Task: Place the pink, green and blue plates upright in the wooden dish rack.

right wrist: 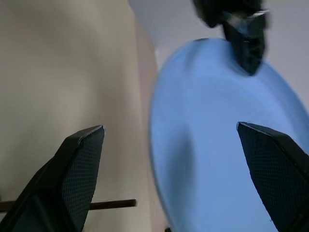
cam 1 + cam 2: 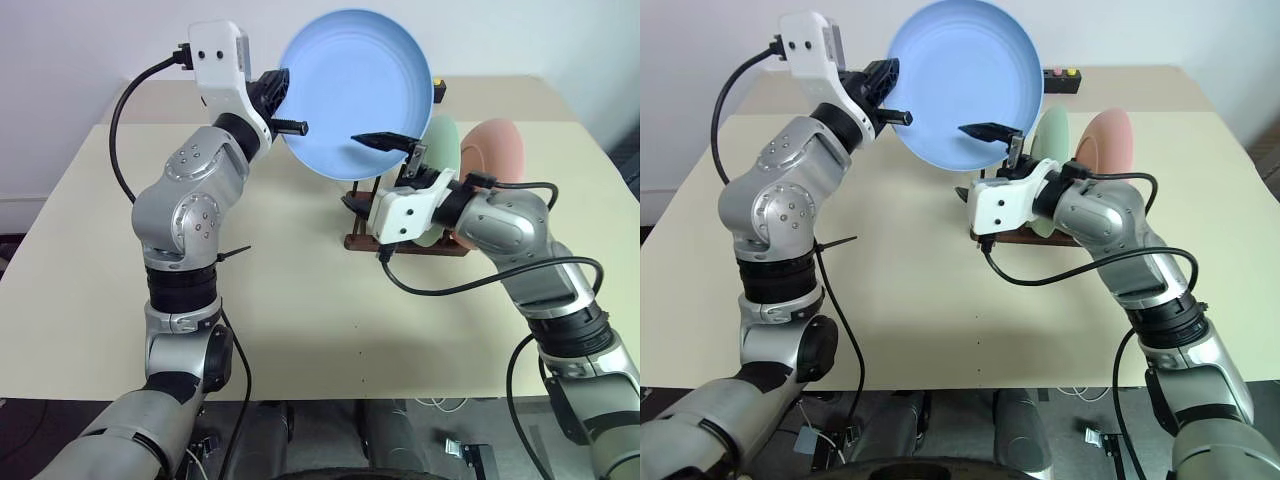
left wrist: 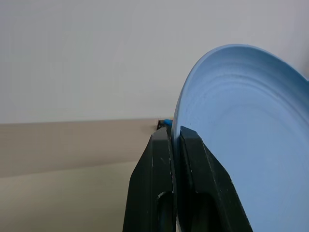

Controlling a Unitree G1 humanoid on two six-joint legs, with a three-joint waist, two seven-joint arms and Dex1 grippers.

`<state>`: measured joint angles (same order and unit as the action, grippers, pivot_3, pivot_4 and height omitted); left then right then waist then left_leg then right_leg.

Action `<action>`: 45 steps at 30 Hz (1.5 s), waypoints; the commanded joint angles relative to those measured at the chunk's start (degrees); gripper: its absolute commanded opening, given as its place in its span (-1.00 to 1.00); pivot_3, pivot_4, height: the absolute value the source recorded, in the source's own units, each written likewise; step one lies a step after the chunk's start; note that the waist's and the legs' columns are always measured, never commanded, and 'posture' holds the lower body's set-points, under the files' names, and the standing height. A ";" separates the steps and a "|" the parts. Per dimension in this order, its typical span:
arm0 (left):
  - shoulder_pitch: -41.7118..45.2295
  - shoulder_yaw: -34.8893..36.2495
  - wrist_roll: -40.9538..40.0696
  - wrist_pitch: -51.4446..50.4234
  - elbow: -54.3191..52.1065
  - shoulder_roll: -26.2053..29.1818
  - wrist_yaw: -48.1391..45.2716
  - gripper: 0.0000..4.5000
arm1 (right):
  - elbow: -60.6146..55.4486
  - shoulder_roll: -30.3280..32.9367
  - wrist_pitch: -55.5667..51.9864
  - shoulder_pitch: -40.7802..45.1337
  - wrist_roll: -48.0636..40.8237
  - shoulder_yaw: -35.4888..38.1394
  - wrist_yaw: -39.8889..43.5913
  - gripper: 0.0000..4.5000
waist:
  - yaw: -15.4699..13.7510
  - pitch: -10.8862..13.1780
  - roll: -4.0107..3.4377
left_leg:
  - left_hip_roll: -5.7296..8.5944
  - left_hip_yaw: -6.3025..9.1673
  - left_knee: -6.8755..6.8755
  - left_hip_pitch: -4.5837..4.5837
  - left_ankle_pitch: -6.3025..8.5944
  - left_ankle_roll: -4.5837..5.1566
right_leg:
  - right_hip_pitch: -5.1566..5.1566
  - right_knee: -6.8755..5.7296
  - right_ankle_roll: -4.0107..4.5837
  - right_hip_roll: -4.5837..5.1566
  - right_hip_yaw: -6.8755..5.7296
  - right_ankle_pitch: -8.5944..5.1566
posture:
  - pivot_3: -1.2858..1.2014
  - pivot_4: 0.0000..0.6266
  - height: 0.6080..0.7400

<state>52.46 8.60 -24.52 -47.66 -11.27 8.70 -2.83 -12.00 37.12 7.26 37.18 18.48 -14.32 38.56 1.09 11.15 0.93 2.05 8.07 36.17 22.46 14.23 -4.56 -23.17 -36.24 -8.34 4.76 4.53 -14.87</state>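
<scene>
**Blue plate up in the air, rack already two-thirds full**

So the left gripper [image 2: 283,108] was clenched on the rim of the blue plate [image 2: 357,90], fingers pinching the edge from both sides; the left wrist view showed the rim wedged right between them. The plate was held up off the table [image 2: 300,300], tilted on edge with its hollow face toward the camera, hanging above and a bit to the left of the wooden rack [image 2: 352,240].

The right gripper [image 2: 375,170] sat just in front of the rack with its fingers spread wide, holding nothing. One finger [image 2: 385,140] poked up across the lower part of the blue plate's face, the other lower down near the rack. Couldn't tell whether that upper finger actually touched the plate.

In the rack, the green plate [image 2: 443,140] stood upright, and the pink plate [image 2: 494,150] stood upright right beside it on the far right. Both were partly hidden behind the right arm and its white wrist housing, and most of the rack was blocked too, so I couldn't see which slots they sat in.

Behind the rack, at the far edge of the table, a small black box [image 2: 1061,78] with coloured buttons peeked out from behind the blue plate.
</scene>
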 commanded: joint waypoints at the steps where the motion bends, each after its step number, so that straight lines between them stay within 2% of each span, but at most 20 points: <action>1: 1.05 -0.21 -0.77 -0.40 -3.33 -0.13 -0.02 -1.00 | -0.88 -0.38 1.12 1.56 0.71 0.65 -0.32 0.42 | -0.01 0.00 0.00 | 0.00 0.00 0.00 0.00 0.00 0.00 | 0.00 0.00 0.00 0.00 0.00 0.00 | 0.03 -0.52 1.00; 7: 0.85 -0.13 -0.79 -1.09 -3.87 -0.32 -0.15 -1.00 | -0.11 0.45 2.44 0.74 2.33 0.51 0.09 -0.96 | -0.02 0.00 0.00 | 0.00 0.00 0.00 0.00 0.00 0.00 | 0.00 0.00 0.00 0.00 0.00 0.00 | 0.03 -0.52 1.00; 16: 0.75 1.52 -2.74 -1.30 -3.87 -1.16 -0.80 -1.00 | 0.02 0.37 2.88 0.47 3.38 1.06 -0.25 -0.98 | -0.02 0.00 0.00 | 0.00 0.00 0.00 0.00 0.00 -0.01 | 0.01 0.00 0.00 0.00 0.00 0.00 | 0.03 -0.52 1.00; 19: 1.13 5.90 -6.42 1.24 -3.64 -2.11 -1.72 -0.58 | 0.18 0.84 3.46 0.25 3.85 1.35 -0.61 -1.00 | -0.05 0.00 0.00 | 0.00 0.00 0.00 0.00 0.00 -0.01 | 0.00 0.00 0.00 0.00 0.00 0.00 | 0.03 -0.52 1.00; 26: 0.38 12.21 -8.67 8.62 -1.43 2.02 -3.67 0.97 | 1.02 1.29 5.54 0.46 4.39 2.20 -1.58 -1.00 | 0.02 0.00 0.00 | -0.01 0.00 -0.01 -0.01 -0.02 -0.03 | 0.00 0.00 0.00 -0.01 0.00 0.00 | 0.03 -0.52 1.00; 33: -4.70 14.11 -4.29 14.75 5.83 11.16 -5.98 0.97 | 2.80 2.05 9.13 1.46 2.86 3.35 -2.19 -1.00 | 0.09 0.00 0.00 | 0.00 -0.01 -0.02 -0.02 -0.01 -0.02 | 0.00 0.00 0.01 -0.01 0.00 0.00 | 0.03 -0.52 1.00; 38: -16.60 4.91 1.99 18.09 6.08 18.88 -16.36 0.97 | -0.39 -3.05 4.74 3.20 -9.23 6.84 -1.05 -1.00 | 0.44 0.00 -0.02 | -0.01 -0.02 -0.05 -0.03 -0.01 -0.02 | 0.00 0.00 0.01 -0.01 0.03 0.00 | 0.03 -0.52 1.00; 45: -25.91 -3.47 4.89 20.98 3.50 18.77 -22.79 0.97 | -7.64 -7.88 -3.27 3.83 -22.37 8.72 0.63 -1.00 | -0.14 0.02 0.01 | -0.01 0.03 -0.02 0.00 -0.01 -0.01 | 0.00 -0.01 0.06 0.00 0.00 0.03 | 0.03 -0.52 1.00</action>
<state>26.80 6.24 -20.44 -29.11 -4.78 27.43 -24.29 -15.65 30.22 5.92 39.74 0.44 -8.02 39.19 0.95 11.16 0.94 2.03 8.10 36.14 22.46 14.23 -4.57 -23.17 -36.25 -8.27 4.76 4.53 -14.83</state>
